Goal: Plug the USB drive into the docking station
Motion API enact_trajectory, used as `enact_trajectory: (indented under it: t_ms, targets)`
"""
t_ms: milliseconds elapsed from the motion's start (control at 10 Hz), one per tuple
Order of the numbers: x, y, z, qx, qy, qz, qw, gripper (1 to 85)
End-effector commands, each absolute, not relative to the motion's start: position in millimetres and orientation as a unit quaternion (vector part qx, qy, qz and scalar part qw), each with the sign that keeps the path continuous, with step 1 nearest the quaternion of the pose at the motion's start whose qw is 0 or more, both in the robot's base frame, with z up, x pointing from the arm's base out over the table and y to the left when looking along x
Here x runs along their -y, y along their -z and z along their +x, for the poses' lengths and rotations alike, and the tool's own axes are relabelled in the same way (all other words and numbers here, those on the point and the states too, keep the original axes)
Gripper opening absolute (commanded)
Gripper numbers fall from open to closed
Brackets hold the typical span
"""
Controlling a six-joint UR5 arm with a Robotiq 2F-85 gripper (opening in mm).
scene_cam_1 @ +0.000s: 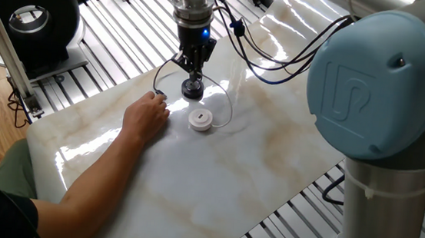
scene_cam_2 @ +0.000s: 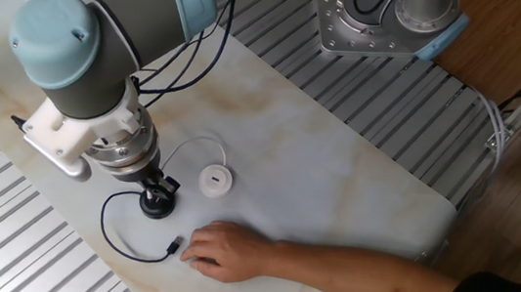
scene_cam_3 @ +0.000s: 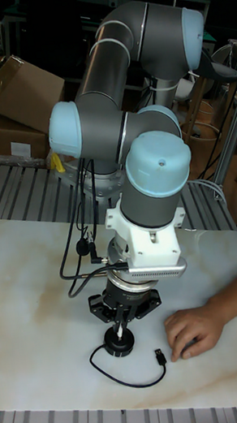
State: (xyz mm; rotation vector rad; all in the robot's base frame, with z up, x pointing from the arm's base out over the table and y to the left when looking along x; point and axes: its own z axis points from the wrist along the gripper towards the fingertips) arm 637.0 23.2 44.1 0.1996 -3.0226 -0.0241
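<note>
The docking station [scene_cam_1: 192, 91] [scene_cam_2: 156, 205] [scene_cam_3: 118, 347] is a small black puck lying on the marble table. Its thin black cable loops to a dark plug [scene_cam_2: 173, 246] [scene_cam_3: 159, 356] beside a person's hand. The USB drive [scene_cam_1: 201, 119] [scene_cam_2: 216, 180] is a white puck just beside it. Its white cable arcs up to my gripper [scene_cam_1: 193, 76] [scene_cam_2: 161, 191] [scene_cam_3: 119, 331]. My gripper points straight down right over the black puck, shut on the small white plug of the USB drive. The plug's tip sits at the puck's top; whether it is inside is hidden.
A person's hand [scene_cam_1: 147, 117] [scene_cam_2: 224, 250] [scene_cam_3: 192, 331] rests on the table [scene_cam_1: 215, 181] close to the black puck, fingers at the black cable's plug. A black round fan-like device [scene_cam_1: 29, 14] stands off the table's far left. My arm's cables [scene_cam_1: 279, 59] hang behind the gripper.
</note>
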Motion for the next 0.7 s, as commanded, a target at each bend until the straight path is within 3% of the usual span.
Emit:
enact_trajectory:
  t_ms: [0,600]
  targets:
    - [-27.0,-42.6,635.1,0.996,0.011,0.063,0.057,1.3]
    - [-25.3,-40.9,630.8,0.996,0.007,0.067,0.056,1.3]
